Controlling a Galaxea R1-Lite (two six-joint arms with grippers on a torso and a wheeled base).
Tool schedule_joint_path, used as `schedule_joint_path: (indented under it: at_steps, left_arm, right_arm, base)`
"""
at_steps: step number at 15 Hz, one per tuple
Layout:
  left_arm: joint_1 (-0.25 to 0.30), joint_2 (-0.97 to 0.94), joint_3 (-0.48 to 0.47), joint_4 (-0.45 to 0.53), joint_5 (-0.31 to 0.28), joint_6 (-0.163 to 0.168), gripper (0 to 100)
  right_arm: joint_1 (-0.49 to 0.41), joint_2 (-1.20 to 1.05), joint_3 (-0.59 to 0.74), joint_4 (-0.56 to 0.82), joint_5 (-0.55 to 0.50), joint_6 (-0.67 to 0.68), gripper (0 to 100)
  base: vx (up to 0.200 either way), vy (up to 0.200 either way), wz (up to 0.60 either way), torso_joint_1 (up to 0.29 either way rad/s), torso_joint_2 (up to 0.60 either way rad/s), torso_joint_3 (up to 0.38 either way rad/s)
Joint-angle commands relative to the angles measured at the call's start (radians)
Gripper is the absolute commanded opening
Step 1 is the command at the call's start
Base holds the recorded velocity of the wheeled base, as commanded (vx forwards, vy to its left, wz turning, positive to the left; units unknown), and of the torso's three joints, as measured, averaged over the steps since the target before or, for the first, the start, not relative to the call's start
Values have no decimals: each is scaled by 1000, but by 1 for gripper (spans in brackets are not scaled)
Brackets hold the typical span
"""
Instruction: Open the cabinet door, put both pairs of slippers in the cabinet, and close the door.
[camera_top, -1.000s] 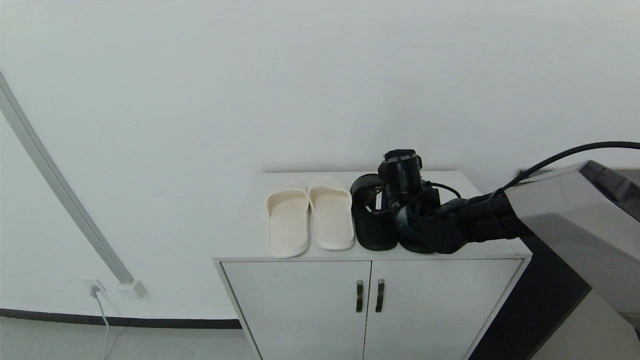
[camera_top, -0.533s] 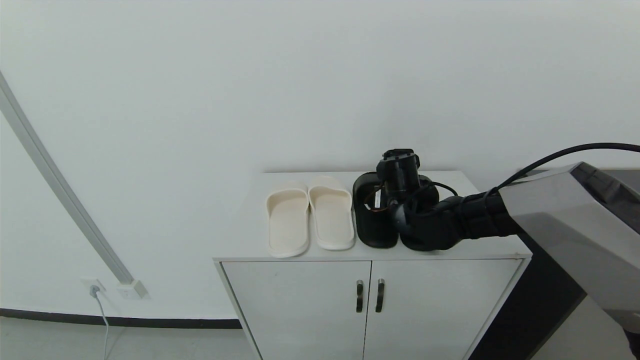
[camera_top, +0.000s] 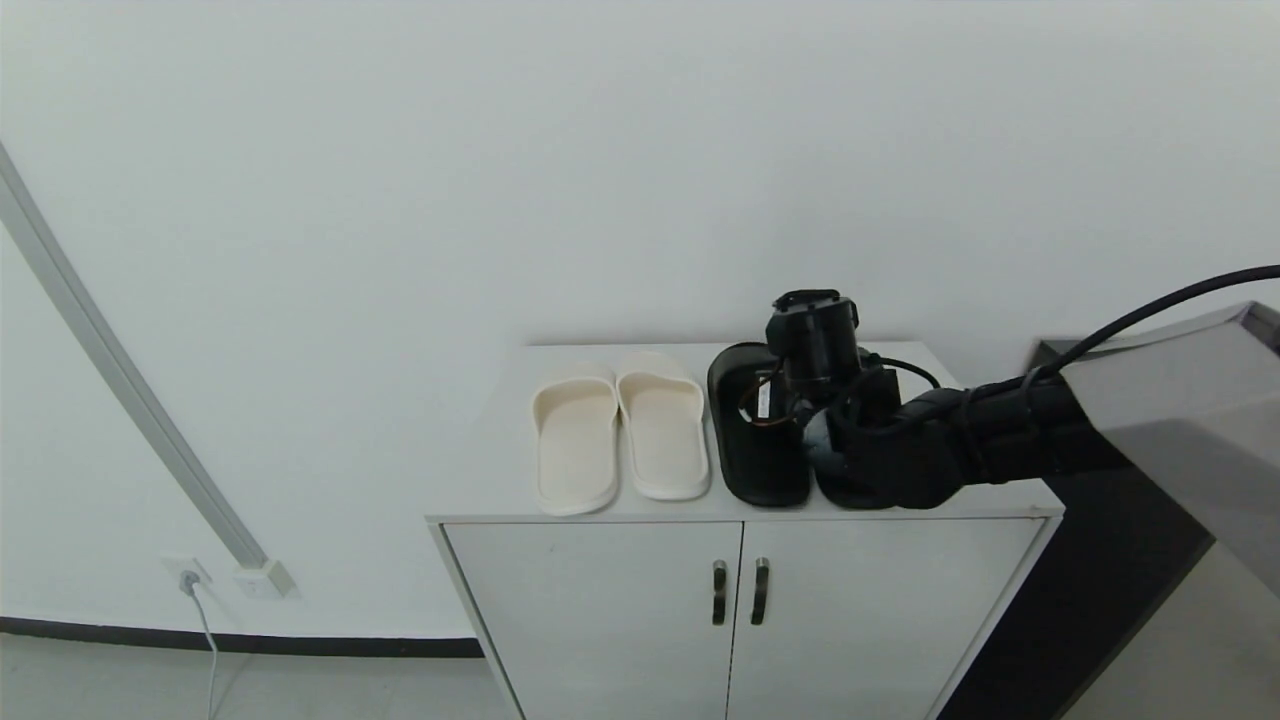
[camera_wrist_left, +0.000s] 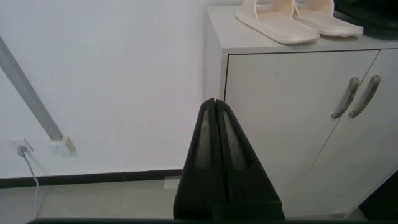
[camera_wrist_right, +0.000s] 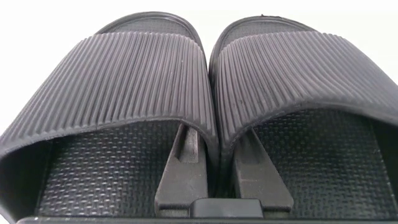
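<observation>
A pair of black slippers (camera_top: 755, 440) lies on the right of the white cabinet's top (camera_top: 500, 470), with a cream pair (camera_top: 620, 435) side by side to its left. My right gripper (camera_wrist_right: 216, 140) has one finger pushed under each ribbed strap of the black slippers (camera_wrist_right: 143, 81). It is shut on their touching inner walls. In the head view the right wrist stands over that pair. Both cabinet doors (camera_top: 600, 620) are closed, their two handles (camera_top: 740, 592) meeting at the middle. My left gripper (camera_wrist_left: 214, 102) is shut and empty, low beside the cabinet's left side (camera_wrist_left: 214, 68).
A white wall rises right behind the cabinet. A grey cable duct (camera_top: 120, 370) slants down to a socket (camera_top: 188, 580) with a plugged cord at the lower left. Open floor lies to the cabinet's left.
My right arm has shifted a little to the right, and the black slippers have slid slightly right with it. The cream pair and the doors are unchanged.
</observation>
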Motion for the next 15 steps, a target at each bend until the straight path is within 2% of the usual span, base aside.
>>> schedule_joint_path:
  at_steps: [1, 4, 6, 9, 12, 15]
  left_arm:
    - [1, 1, 0, 0, 0, 0, 0]
    - [1, 1, 0, 0, 0, 0, 0]
    - [1, 1, 0, 0, 0, 0, 0]
    - [1, 1, 0, 0, 0, 0, 0]
    - [1, 1, 0, 0, 0, 0, 0]
    - [1, 1, 0, 0, 0, 0, 0]
  right_arm:
    - [45, -190, 165, -15, 41, -16, 0]
    - [70, -371, 389, -58, 179, -52, 0]
    - [70, -518, 559, -104, 331, -95, 0]
    - [70, -674, 739, -118, 518, -120, 0]
    - [71, -782, 852, -115, 664, -157, 0]
    - [103, -782, 867, -115, 679, -166, 0]
  base:
    - [0, 0, 0, 0, 0, 0]
    - [0, 0, 0, 0, 0, 0]
    - [0, 0, 0, 0, 0, 0]
    - [0, 0, 0, 0, 0, 0]
    - [0, 0, 0, 0, 0, 0]
    - [0, 0, 0, 0, 0, 0]
